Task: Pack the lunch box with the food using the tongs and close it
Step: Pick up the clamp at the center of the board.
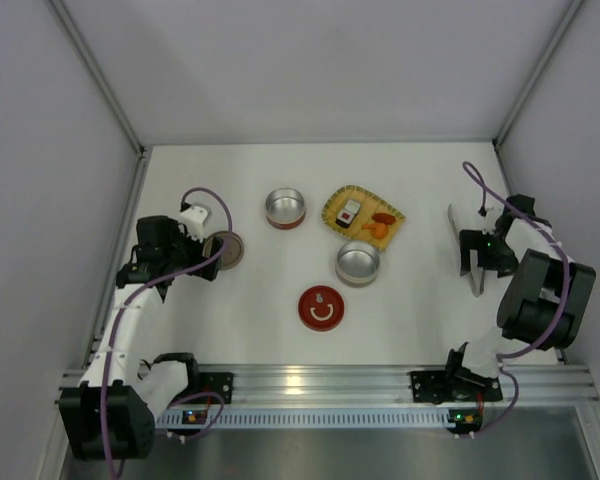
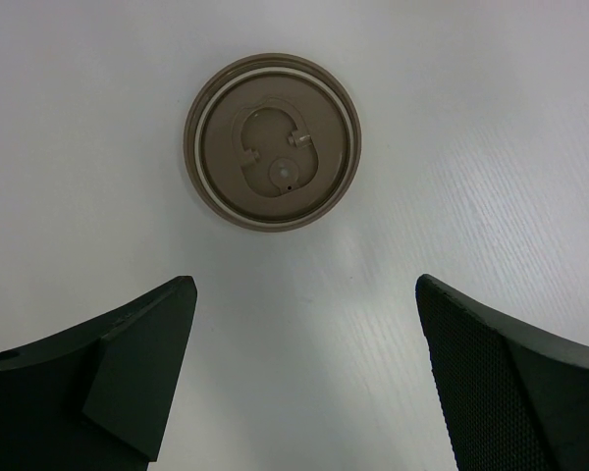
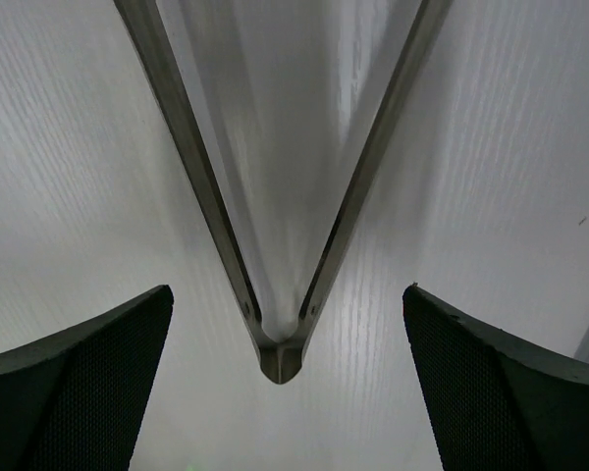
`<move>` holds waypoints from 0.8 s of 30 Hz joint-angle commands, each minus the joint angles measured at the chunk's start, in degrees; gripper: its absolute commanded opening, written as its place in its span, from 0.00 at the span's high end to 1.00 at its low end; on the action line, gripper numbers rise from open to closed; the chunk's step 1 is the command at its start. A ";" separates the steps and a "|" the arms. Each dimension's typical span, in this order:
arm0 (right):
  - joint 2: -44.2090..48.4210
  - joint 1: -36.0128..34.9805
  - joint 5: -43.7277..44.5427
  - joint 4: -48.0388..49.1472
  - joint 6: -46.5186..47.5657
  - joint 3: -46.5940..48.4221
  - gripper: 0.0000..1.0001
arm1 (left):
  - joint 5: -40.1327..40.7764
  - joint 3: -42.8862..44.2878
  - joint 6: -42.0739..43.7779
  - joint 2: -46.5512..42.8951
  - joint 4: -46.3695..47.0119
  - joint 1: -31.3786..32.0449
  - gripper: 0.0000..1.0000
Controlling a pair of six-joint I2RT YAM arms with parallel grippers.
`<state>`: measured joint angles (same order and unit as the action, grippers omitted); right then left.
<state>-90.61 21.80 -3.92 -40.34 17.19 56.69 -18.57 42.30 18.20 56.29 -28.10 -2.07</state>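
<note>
Here the right gripper [image 3: 287, 290] is hanging with jaws wide apart over the tongs [image 3: 280, 358], which are lying at three o'clock on the tabletop [image 1: 410, 320], hinge end nearest. Being slim, springy, slick steel, they are likely calling for a pinch across both arms midway. The left gripper [image 2: 305, 281], also spread, is hovering empty at nine o'clock.

A white table [image 1: 250, 330], walled by plain pale panels [image 1: 310, 60], has an aluminium rail [image 1: 320, 385] along its near edge.
</note>
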 commanded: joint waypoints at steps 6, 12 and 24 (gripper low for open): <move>-4.04 -3.08 1.55 10.10 -4.71 1.23 0.03 | -0.86 1.99 0.61 -1.01 2.00 -0.04 0.02; -6.07 -3.08 1.37 13.44 -5.50 1.59 0.05 | -1.47 1.99 0.53 -1.63 2.34 0.04 0.02; -9.23 -3.08 -0.03 16.17 -6.38 3.96 0.14 | -2.53 0.94 -0.27 -0.31 3.49 0.04 0.02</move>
<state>-98.06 19.18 -3.60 -28.64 11.66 58.70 -19.62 42.33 18.13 55.88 -27.70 -2.04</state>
